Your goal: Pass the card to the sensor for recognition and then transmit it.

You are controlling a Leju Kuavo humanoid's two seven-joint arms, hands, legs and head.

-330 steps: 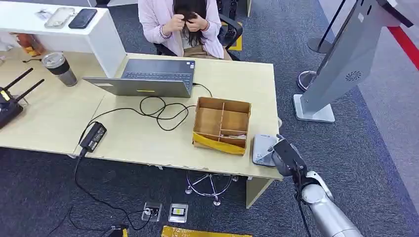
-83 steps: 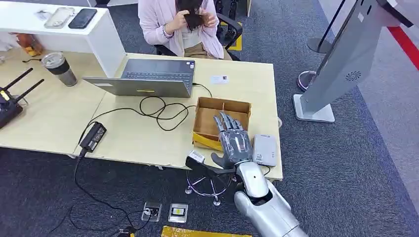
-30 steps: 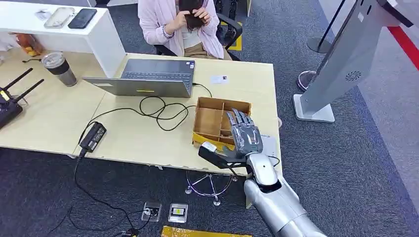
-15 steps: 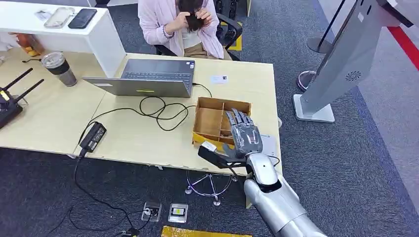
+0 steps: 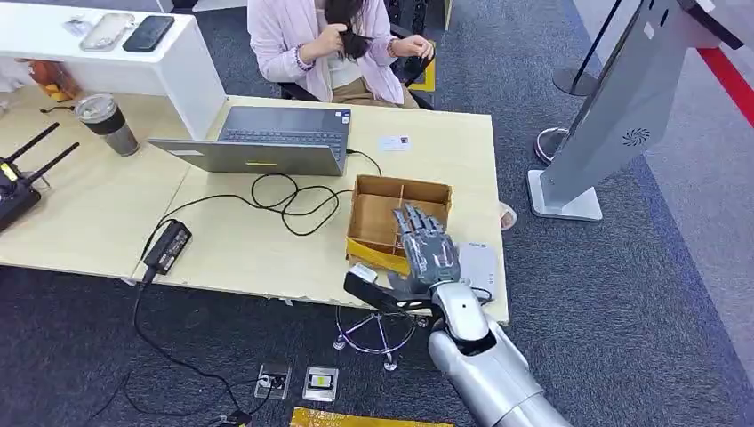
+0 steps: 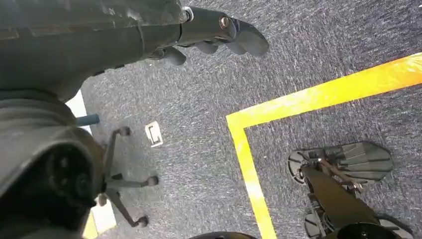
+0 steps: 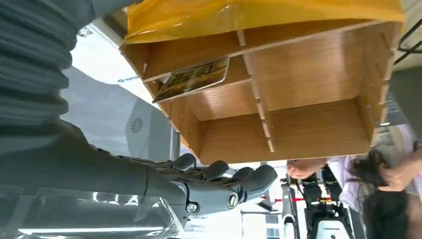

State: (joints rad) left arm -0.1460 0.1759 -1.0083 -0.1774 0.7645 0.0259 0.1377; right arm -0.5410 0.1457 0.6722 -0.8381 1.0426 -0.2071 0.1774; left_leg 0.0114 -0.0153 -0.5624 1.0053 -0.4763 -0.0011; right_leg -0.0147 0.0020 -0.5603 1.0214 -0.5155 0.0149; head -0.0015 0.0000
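Wooden box (image 5: 397,222), split into compartments, sits near the counter's (image 5: 249,240) front edge with a yellow strip along its near wall. The right hand (image 5: 425,253) hovers flat over the box's right side, fingers (image 5: 418,221) stretched and spread, holding nothing; the thumb juts out toward the counter's front edge. Just right of it lies the grey sensor (image 5: 478,264), partly covered by the hand. In the right wrist view a card (image 7: 191,79) lies in one of the box's smaller compartments. Another small card (image 5: 395,142) lies on the counter's far side, by the laptop (image 5: 262,140), well apart from the hand. A person (image 5: 333,40) sits beyond the counter. The left hand (image 6: 209,35) hangs over grey carpet, fingers stretched open, holding nothing.
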